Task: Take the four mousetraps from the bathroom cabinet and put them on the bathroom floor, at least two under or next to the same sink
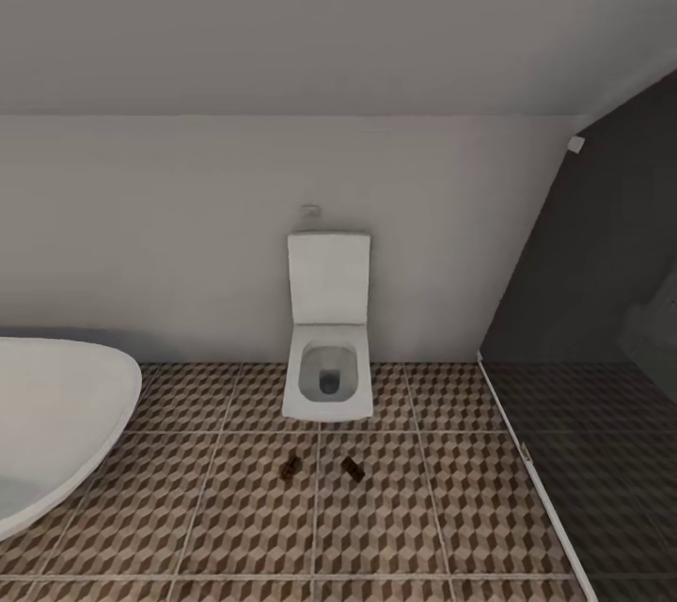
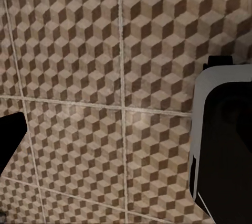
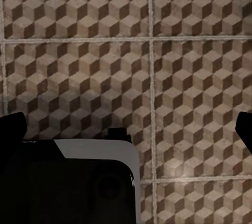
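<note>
With 2 mousetraps lying on the bathroom floor just in front of the toilet, no sink shows beside them, so the sink condition may fail, and both pincers are wide open.

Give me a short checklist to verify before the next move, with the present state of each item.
1. Traps on tiled floor: two, left trap and right trap; ok.
2. All four traps on floor: two seen; not ok.
3. Two traps beside a sink: they lie before the toilet; cannot tell.
4. Left end effector free: nothing between fingers; ok.
5. Right end effector free: ok.
6. Cabinet located: cannot tell.
</note>
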`<state>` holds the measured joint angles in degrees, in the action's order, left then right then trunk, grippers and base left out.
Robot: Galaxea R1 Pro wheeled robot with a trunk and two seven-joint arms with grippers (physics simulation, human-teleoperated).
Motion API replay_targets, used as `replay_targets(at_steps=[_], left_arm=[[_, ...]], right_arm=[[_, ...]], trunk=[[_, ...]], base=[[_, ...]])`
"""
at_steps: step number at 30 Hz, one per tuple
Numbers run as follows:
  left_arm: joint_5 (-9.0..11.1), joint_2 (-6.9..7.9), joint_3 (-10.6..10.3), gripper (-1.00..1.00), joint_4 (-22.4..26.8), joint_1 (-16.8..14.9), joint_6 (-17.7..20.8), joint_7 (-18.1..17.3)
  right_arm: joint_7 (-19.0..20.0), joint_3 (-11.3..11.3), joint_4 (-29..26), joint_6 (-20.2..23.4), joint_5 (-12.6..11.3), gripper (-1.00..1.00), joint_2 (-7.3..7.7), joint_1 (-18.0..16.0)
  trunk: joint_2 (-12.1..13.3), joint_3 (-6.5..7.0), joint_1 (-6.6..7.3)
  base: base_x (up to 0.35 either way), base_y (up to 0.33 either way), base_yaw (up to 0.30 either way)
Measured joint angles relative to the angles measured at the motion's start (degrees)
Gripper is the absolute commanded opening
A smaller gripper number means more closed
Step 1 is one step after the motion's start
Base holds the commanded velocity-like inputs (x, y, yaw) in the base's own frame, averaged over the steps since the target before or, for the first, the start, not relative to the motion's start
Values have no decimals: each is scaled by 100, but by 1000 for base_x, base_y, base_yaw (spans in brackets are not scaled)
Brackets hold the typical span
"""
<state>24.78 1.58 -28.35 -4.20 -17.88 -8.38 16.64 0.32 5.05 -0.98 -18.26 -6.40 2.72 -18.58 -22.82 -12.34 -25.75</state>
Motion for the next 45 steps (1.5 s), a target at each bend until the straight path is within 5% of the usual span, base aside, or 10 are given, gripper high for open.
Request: replay_targets(at_steps=[45], left_arm=[[0, 21, 0, 100, -1, 2, 2, -5]], right_arm=[[-40, -1, 4, -1, -3, 100, -9, 17]], trunk=[[1, 406, 0]], base=[[0, 0, -44]])
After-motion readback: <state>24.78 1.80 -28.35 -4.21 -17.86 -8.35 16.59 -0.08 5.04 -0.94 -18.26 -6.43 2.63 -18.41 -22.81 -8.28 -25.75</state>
